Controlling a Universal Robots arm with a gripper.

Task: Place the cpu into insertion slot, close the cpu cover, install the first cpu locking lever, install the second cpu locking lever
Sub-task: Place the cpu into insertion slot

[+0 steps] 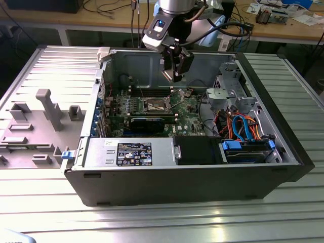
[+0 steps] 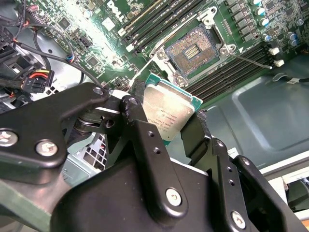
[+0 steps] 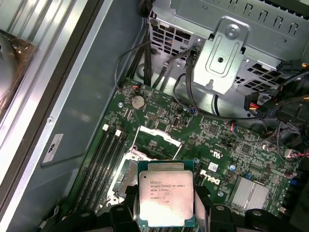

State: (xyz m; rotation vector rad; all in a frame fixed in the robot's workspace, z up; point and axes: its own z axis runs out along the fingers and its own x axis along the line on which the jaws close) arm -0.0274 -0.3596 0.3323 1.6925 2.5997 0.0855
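First wrist view: the cpu [image 3: 166, 193] sits metal side up, clamped by its two opposite edges between the black fingers [image 3: 123, 215] of the gripper [image 3: 166, 215]. The chip hangs in the air over the green motherboard [image 3: 241, 145], not seated.

Just to its left lies the insertion slot [image 3: 126, 170], partly hidden by the chip. The cpu cover [image 3: 157, 131] stands swung up off the slot, with board showing through its cut-out.

Second wrist view: slot bare, its contact field exposed inside a silvery rim, and the chip near it but apart.

Exterior view: the arm reaches down into the open computer case [image 1: 202, 177], which lies on its side on a ribbed metal tabletop [image 1: 152, 223]. Cable bundles and a drive cage sit toward the exterior view's right.
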